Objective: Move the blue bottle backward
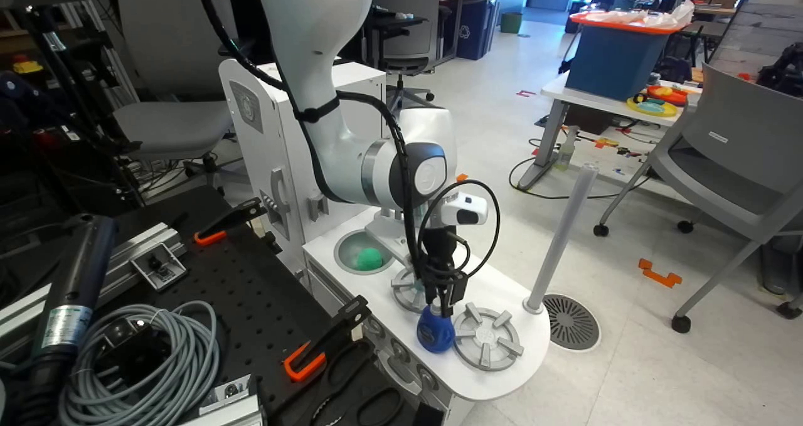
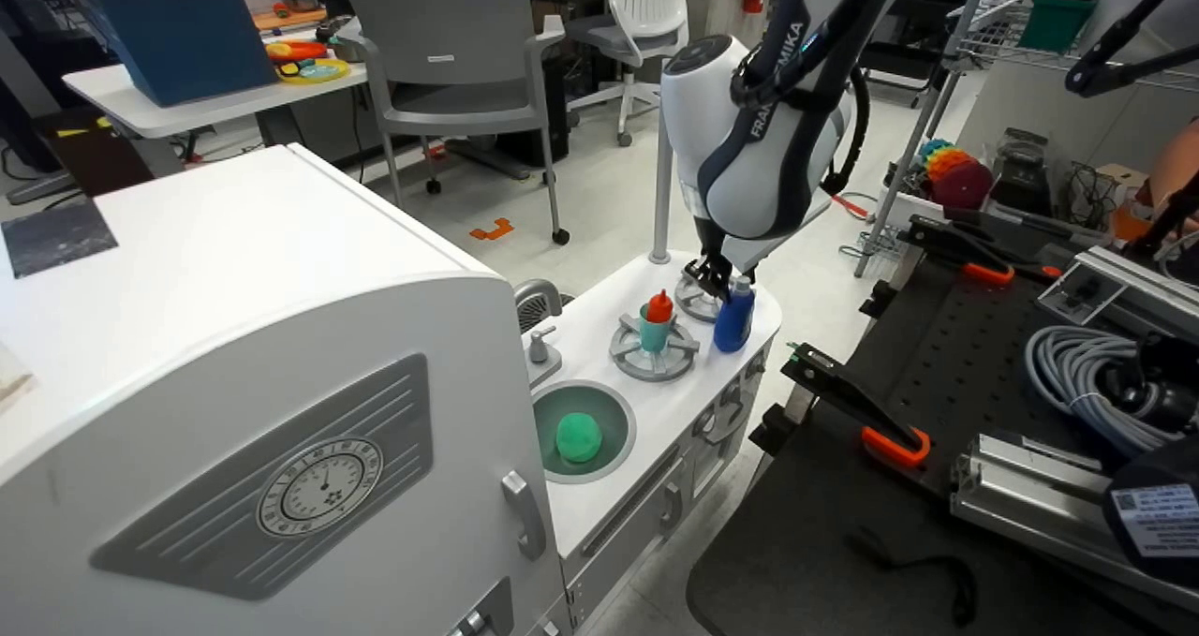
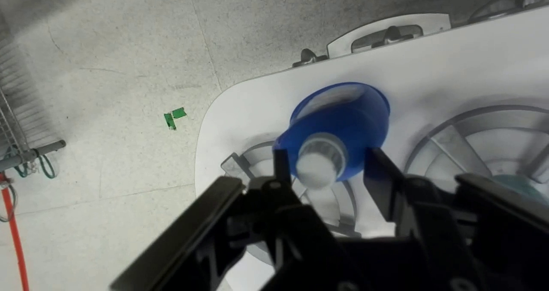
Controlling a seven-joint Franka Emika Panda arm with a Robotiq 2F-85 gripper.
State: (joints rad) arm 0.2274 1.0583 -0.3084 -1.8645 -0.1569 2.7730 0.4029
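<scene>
The blue bottle (image 1: 435, 333) stands upright on the white toy kitchen counter (image 1: 502, 385), near the side with the knobs and beside a grey burner (image 1: 487, 338). It also shows in an exterior view (image 2: 733, 325) and in the wrist view (image 3: 347, 119), with its pale cap facing the camera. My gripper (image 3: 327, 162) is open around the bottle's cap and neck. One finger is on each side, and gaps show between the fingers and the cap. The gripper also shows at the bottle's top in both exterior views (image 1: 443, 302) (image 2: 716, 280).
A teal cup (image 2: 654, 334) with a red-topped item (image 2: 659, 308) stands on the neighbouring burner (image 2: 656, 366). A green ball (image 2: 579, 437) lies in the sink (image 2: 614, 406). A grey upright pole (image 1: 564, 238) rises from the counter. A black table (image 1: 251, 325) with tools stands alongside.
</scene>
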